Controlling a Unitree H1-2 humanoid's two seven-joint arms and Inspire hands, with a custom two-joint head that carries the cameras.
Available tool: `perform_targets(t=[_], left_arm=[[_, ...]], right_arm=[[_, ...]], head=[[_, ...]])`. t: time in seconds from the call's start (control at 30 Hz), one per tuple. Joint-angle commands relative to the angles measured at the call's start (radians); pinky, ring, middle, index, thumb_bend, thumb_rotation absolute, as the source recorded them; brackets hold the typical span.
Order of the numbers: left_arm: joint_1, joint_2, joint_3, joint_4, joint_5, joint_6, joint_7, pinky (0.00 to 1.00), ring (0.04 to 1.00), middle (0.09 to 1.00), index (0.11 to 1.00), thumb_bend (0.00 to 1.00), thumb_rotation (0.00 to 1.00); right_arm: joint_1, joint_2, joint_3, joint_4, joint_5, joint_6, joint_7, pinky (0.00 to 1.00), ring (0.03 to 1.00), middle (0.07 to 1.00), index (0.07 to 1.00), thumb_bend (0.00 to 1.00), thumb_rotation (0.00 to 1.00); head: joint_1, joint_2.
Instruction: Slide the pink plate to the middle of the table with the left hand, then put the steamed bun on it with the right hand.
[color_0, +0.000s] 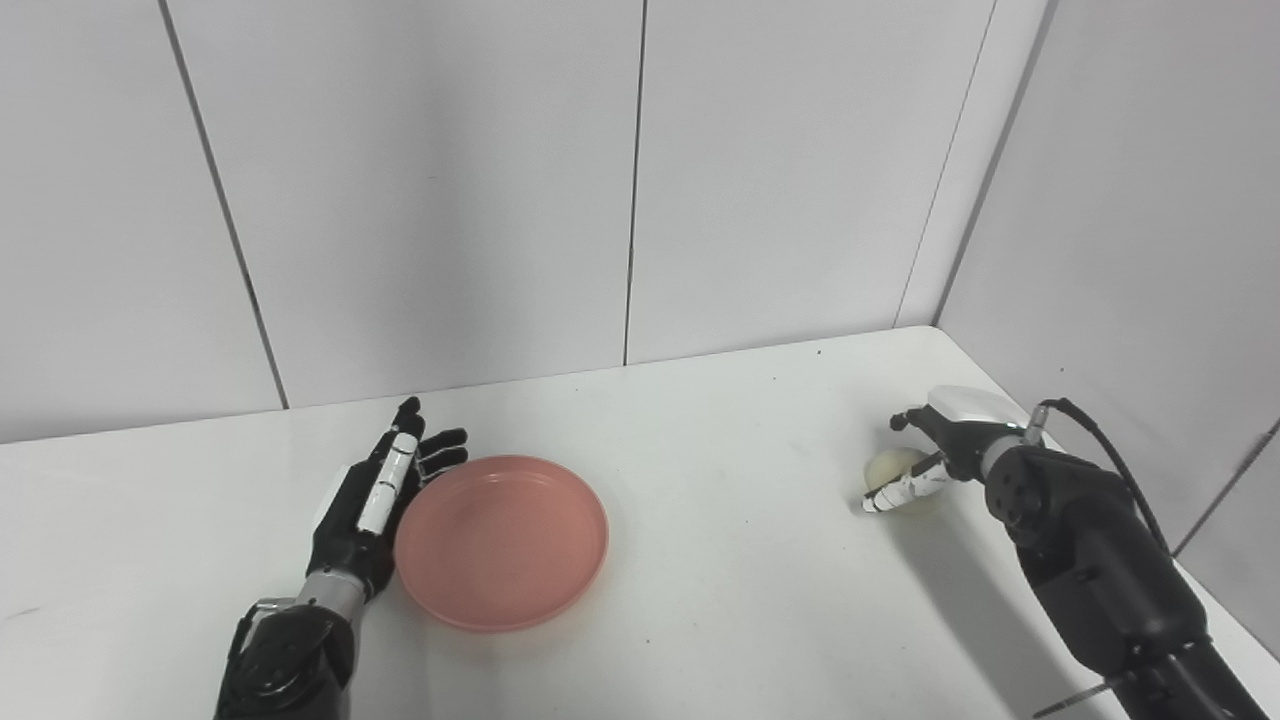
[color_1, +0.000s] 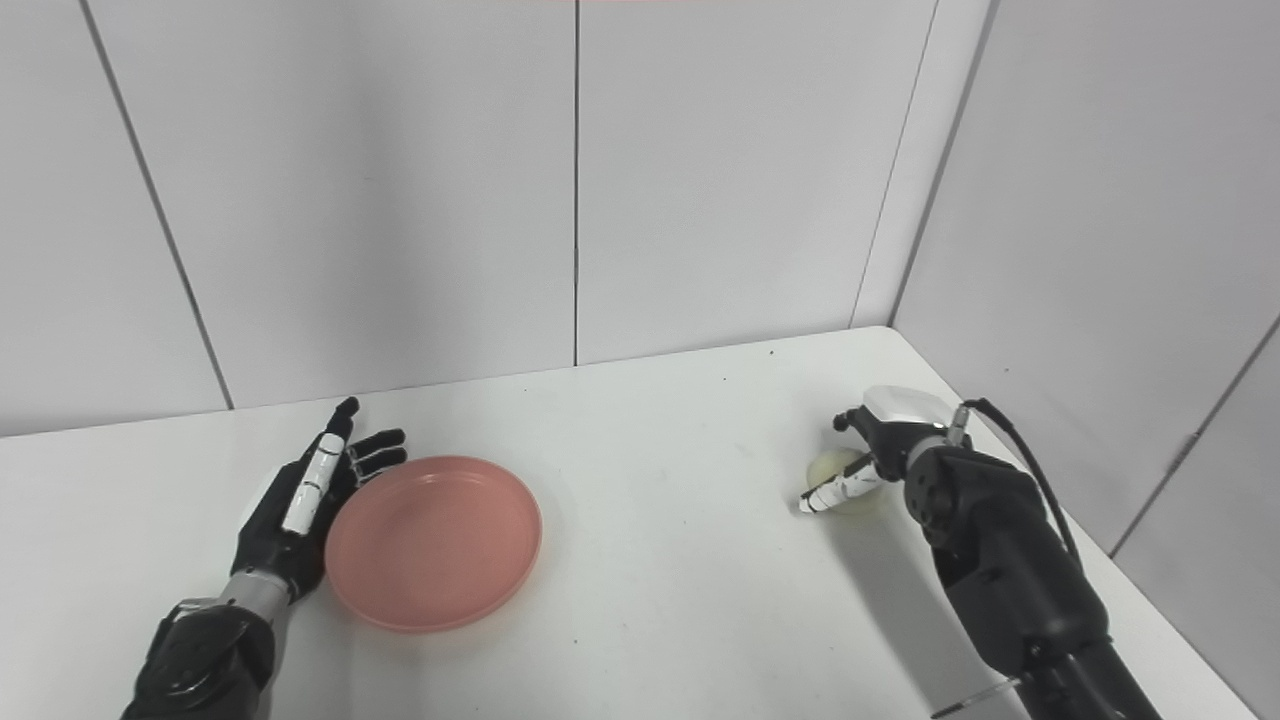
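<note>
My left robot hand (color_0: 372, 500), flat and open, rests against the pink plate (color_0: 501, 541) to push it; my right robot hand (color_0: 925, 462) cups the steamed bun (color_0: 893, 468) (grip unclear).

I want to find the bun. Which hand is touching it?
The right hand, near the table's right edge. Its fingers curl around the pale bun. The left hand lies flat beside the pink plate instead.
</note>
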Motion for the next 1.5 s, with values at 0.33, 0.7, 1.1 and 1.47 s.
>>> perform_targets(t=[0.33, 0.7, 1.1, 1.47], left_arm=[[0.016, 0.006, -0.007, 0.038, -0.002, 0.053, -0.018, 0.76, 0.769, 0.754, 0.978, 0.64, 0.82], [0.016, 0.006, -0.005, 0.04, -0.008, 0.054, -0.031, 0.76, 0.757, 0.751, 0.971, 0.63, 0.82], [0.023, 0.011, -0.013, 0.019, -0.008, 0.063, -0.042, 0.76, 0.75, 0.75, 0.968, 0.63, 0.83], [0.02, 0.017, -0.014, 0.029, -0.012, 0.059, -0.052, 0.75, 0.75, 0.752, 0.967, 0.64, 0.83]], right_arm=[[-0.037, -0.04, 0.009, 0.003, 0.025, -0.002, -0.054, 0.66, 0.869, 0.933, 0.861, 1.0, 0.52], [-0.037, -0.047, 0.009, 0.018, 0.027, -0.002, -0.064, 0.66, 0.878, 0.936, 0.857, 1.0, 0.5], [-0.044, -0.053, -0.003, 0.038, 0.0, -0.001, -0.028, 0.64, 0.874, 0.946, 0.849, 1.0, 0.49], [-0.029, -0.056, 0.009, 0.034, 0.014, -0.002, -0.043, 0.66, 0.869, 0.925, 0.844, 1.0, 0.51]], head=[[0.003, 0.004], [0.004, 0.006], [0.002, 0.013], [-0.002, 0.015]])
